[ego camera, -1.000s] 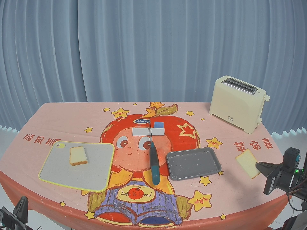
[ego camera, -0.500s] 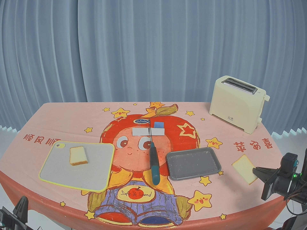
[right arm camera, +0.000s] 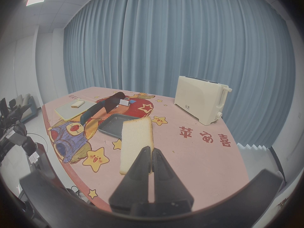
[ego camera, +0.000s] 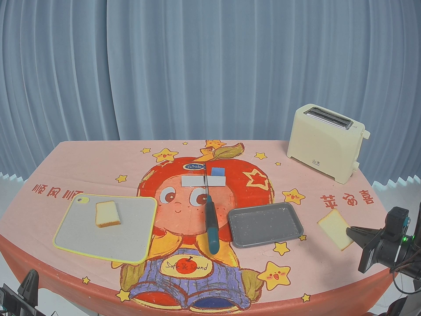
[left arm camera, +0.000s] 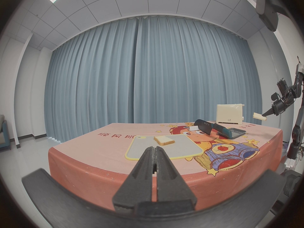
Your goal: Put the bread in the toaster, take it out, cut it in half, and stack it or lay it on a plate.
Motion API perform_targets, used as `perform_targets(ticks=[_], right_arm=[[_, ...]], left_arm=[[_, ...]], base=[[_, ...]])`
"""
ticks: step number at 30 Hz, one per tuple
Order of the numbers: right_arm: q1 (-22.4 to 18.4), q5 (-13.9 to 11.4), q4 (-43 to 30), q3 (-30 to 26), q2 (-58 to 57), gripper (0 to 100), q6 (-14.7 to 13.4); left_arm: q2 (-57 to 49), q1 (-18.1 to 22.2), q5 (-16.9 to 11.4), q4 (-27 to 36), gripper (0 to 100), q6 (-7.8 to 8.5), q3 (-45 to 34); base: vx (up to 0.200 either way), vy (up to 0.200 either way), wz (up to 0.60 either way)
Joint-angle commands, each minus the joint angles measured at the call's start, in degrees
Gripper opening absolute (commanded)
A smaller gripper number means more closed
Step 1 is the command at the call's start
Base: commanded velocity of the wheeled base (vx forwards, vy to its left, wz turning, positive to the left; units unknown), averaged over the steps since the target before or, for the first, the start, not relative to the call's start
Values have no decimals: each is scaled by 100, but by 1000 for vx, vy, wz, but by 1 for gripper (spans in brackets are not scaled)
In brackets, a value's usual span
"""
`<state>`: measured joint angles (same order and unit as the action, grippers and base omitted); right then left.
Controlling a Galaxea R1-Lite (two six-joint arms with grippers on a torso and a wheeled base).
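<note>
Right jaws clamped on bread slice point(ego camera: 335, 228), held above counter point(ego camera: 87, 163) edge, nearer robot than toaster point(ego camera: 326, 141). Left jaws together, empty, off counter corner farthest from toaster. Second slice point(ego camera: 107, 213) on cutting board point(ego camera: 118, 238).

Cream toaster point(ego camera: 324, 143); grey tray point(ego camera: 263, 225); pink cartoon-printed tablecloth point(ego camera: 109, 163); blue curtain point(ego camera: 197, 58).

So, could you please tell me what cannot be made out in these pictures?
- Inside the toaster: head and right wrist views, hidden by its walls.
- Far face of the held bread slice: right wrist view, turned away.
- The left gripper: head view, mostly cut off by the bottom edge.
</note>
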<state>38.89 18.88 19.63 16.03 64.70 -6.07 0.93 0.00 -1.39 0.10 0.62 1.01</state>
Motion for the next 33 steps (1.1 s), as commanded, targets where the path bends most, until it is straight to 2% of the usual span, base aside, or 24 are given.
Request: perform_targets(ticks=[1, 28, 33], right_arm=[[5, 1, -3, 5, -18, 0, 1], [5, -51, 6, 5, 52, 0, 1], [137, -7, 6, 40, 61, 0, 1]], left_arm=[[-49, 0, -2, -1, 0, -1, -92], [-49, 0, -2, -1, 0, -1, -92], [-49, 0, -2, -1, 0, -1, -92]], base=[[0, 0, 0], [0, 0, 0], [0, 0, 0]])
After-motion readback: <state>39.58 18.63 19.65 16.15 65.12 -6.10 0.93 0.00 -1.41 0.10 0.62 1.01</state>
